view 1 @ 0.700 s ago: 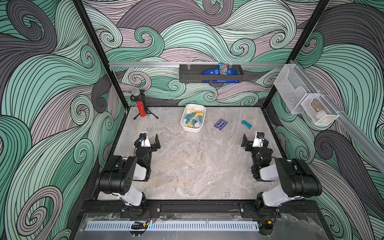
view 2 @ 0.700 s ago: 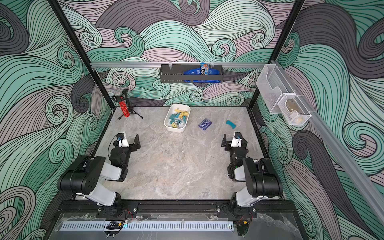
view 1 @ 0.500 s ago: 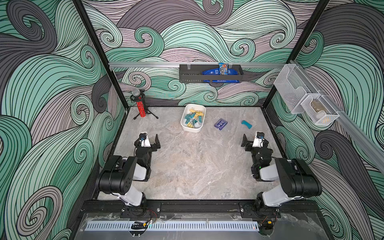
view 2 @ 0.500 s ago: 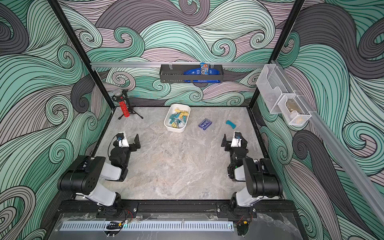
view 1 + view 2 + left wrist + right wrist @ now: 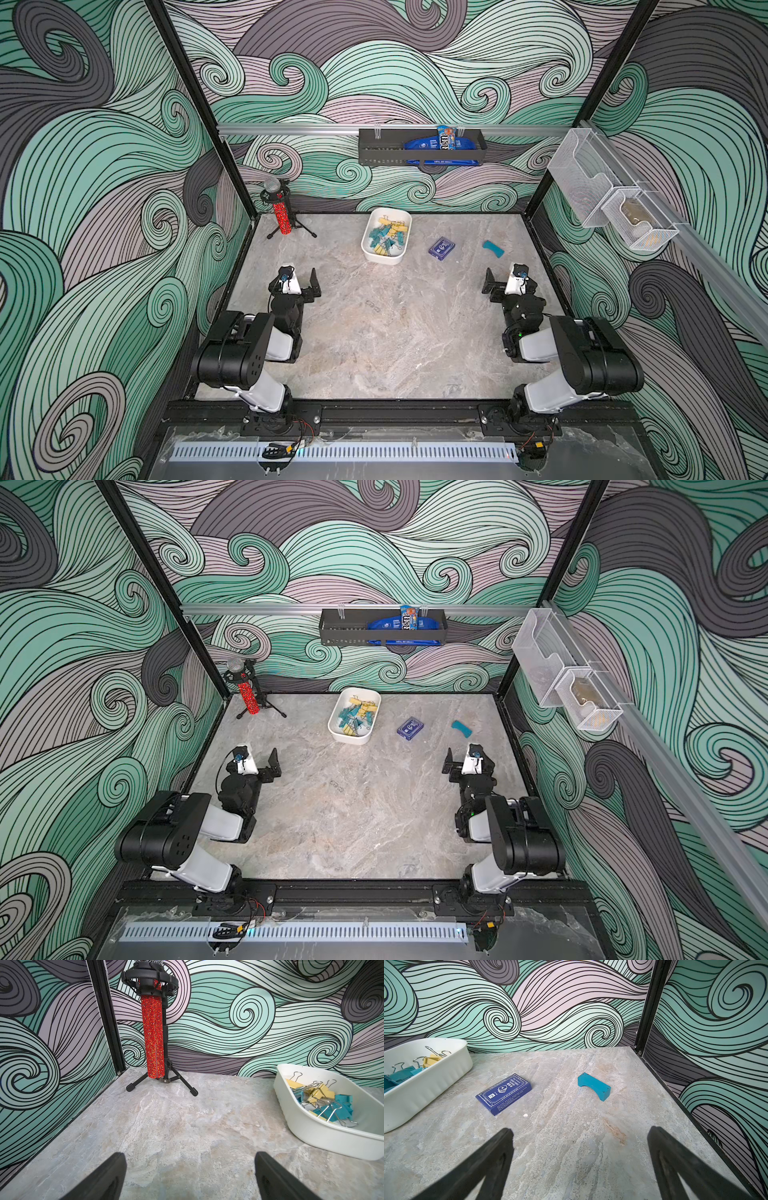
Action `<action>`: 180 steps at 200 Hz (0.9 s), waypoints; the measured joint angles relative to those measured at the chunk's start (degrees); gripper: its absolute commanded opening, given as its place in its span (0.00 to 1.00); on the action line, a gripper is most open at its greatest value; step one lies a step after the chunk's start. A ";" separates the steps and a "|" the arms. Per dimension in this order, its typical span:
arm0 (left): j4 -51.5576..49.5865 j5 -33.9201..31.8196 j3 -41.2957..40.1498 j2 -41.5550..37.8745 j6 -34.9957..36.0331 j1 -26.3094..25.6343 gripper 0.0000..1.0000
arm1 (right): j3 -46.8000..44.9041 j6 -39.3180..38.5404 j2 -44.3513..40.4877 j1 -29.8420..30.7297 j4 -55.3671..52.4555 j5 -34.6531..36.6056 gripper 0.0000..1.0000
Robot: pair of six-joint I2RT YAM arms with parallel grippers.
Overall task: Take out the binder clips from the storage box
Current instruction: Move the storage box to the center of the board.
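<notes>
Poised with left gripper (image 5: 189,1155) and right gripper (image 5: 581,1128) spread, empty
Forward to binder clips (image 5: 384,239) in storage box (image 5: 384,259), lengthwise away, nearer left

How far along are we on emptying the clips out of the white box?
Done: nothing yet; I see no clip out on the table. In hand: nothing; the left tool and right tool are open and empty, short of the storage box. Left: all the teal and yellow binder clips, piled in it.
</notes>
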 measured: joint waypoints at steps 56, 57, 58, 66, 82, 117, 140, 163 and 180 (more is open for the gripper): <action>0.00 0.02 0.00 0.00 -0.02 0.00 0.99 | 0.00 -0.26 0.00 0.13 0.00 -0.57 1.00; 0.00 0.02 0.00 0.00 0.00 0.00 0.99 | 0.00 -0.26 0.00 0.13 0.02 -0.57 1.00; 0.00 0.02 0.00 0.00 -0.02 0.00 0.99 | 0.00 -0.26 0.00 0.15 0.00 -0.57 1.00; 0.00 0.02 0.00 0.00 -0.02 0.00 0.99 | 0.00 -0.33 0.00 0.28 0.00 -0.50 1.00; 0.00 0.02 0.00 0.00 -0.02 0.02 0.99 | 0.00 -0.74 -0.59 1.01 -0.63 -0.09 1.00; -0.37 0.09 0.02 -0.11 0.02 0.00 0.98 | 2.40 -4.72 -7.61 6.45 -9.42 1.77 1.00; -6.34 0.04 1.42 -2.95 0.00 0.00 0.98 | 8.57 -7.23 -11.39 12.41 -18.14 1.40 1.00; -16.39 0.00 5.66 -8.85 -1.18 0.00 0.96 | 13.11 -7.63 -13.20 17.27 -23.74 -2.99 1.00; -24.04 0.02 8.72 -14.53 -5.07 -0.07 0.96 | 18.38 -8.66 -11.98 20.00 -30.25 -6.73 1.00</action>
